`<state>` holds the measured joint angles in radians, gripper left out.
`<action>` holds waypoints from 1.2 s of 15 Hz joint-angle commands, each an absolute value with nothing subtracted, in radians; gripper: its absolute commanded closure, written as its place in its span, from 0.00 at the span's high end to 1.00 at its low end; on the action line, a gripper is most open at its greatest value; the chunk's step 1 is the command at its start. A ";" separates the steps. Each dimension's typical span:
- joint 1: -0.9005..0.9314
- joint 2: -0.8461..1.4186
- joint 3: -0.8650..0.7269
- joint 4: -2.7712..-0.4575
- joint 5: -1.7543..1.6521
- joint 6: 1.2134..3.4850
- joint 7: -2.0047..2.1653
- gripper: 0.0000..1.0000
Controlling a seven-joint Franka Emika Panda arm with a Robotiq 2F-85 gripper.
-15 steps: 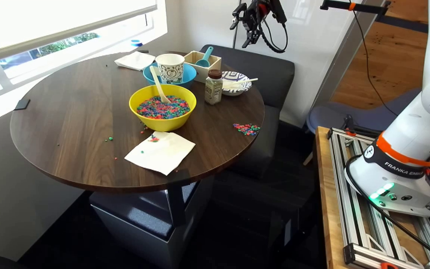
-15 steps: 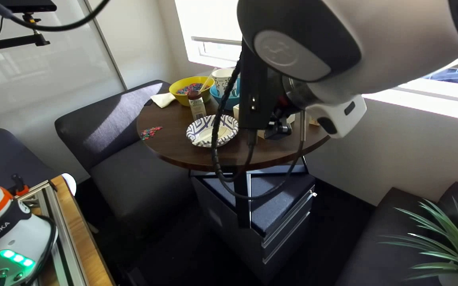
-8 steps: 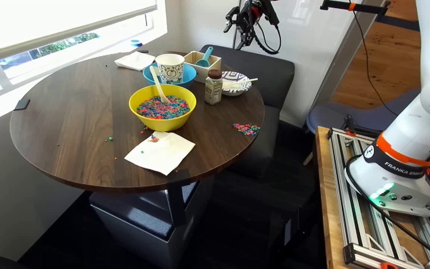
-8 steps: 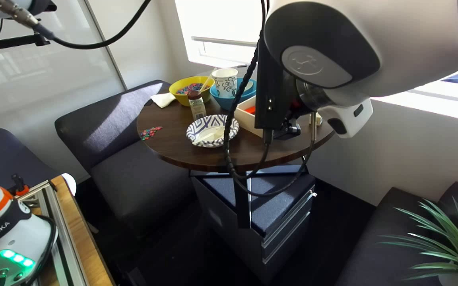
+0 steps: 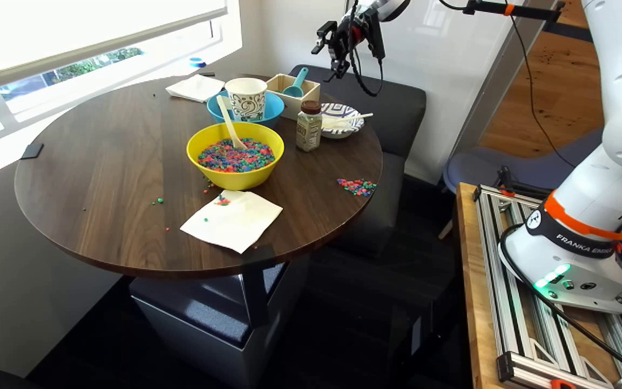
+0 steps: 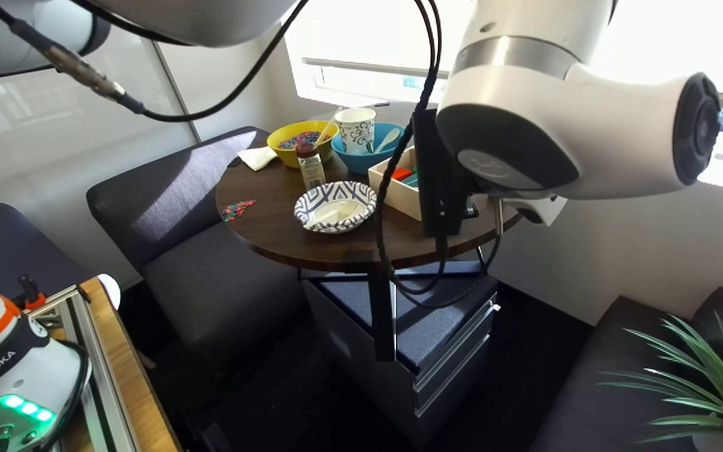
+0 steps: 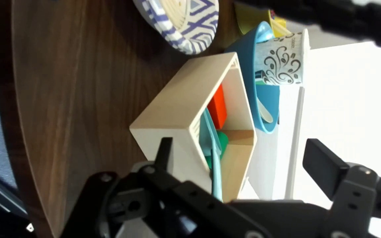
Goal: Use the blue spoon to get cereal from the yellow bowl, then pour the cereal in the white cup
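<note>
One gripper [image 7: 240, 150], spread; one blue spoon [image 5: 296, 86]; one yellow bowl [image 5: 243, 179]; one white cup [image 5: 247, 101].

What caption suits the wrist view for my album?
A robot's open hand facing a blue spoon in a pale box, with a swirl-patterned white cup standing in a blue bowl.

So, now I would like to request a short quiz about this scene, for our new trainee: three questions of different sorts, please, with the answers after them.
1. Where are the blue spoon and the white cup?
2. True or false: some cereal lies on the table, outside the yellow bowl.
3. Choose one. The gripper is: a) shut on the blue spoon; b) open, holding nothing; c) shut, holding nothing.

Key:
1. The blue spoon is in the pale box; the white cup stands in the blue bowl.
2. True; it shows in both exterior views.
3. b
</note>
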<state>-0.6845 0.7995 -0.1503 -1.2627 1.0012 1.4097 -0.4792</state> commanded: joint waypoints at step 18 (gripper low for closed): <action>-0.736 0.915 -0.082 -1.157 1.133 1.452 -0.883 0.97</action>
